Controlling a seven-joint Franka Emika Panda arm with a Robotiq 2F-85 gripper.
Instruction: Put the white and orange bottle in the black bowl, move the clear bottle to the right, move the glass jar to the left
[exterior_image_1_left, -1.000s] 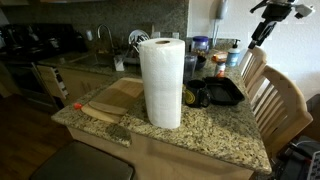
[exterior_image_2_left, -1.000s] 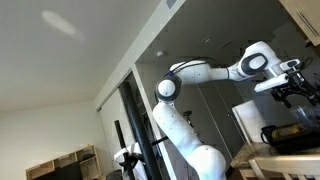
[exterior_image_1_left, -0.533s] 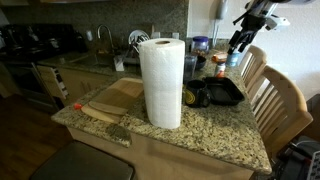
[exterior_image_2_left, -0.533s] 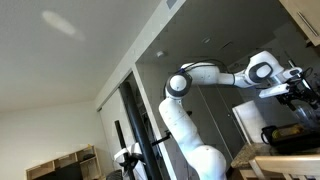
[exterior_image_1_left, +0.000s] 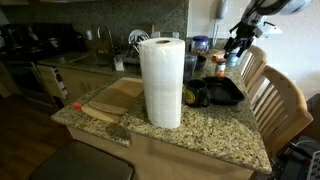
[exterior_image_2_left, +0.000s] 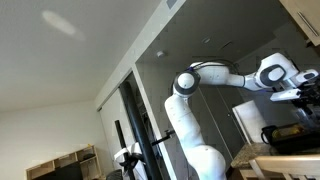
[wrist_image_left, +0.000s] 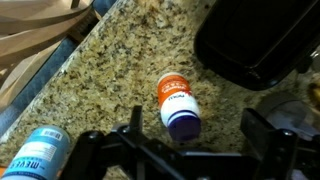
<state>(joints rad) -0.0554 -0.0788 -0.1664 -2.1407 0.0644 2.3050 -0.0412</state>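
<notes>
gripper (wrist_image_left: 196, 128) spread wide, nothing between fingers, hangs over granite counter (wrist_image_left: 110, 70). white and orange bottle (wrist_image_left: 175, 98) lies on its side on counter, dark cap toward gripper; contents not visible. black bowl (wrist_image_left: 250, 40) near bottle, not touching; visible inside plain glossy black. blue-label bottle (wrist_image_left: 45, 150) lies well apart at frame edge. in an exterior view gripper (exterior_image_1_left: 238, 42) high over white and orange bottle, past paper towel roll (exterior_image_1_left: 161, 82).
</notes>
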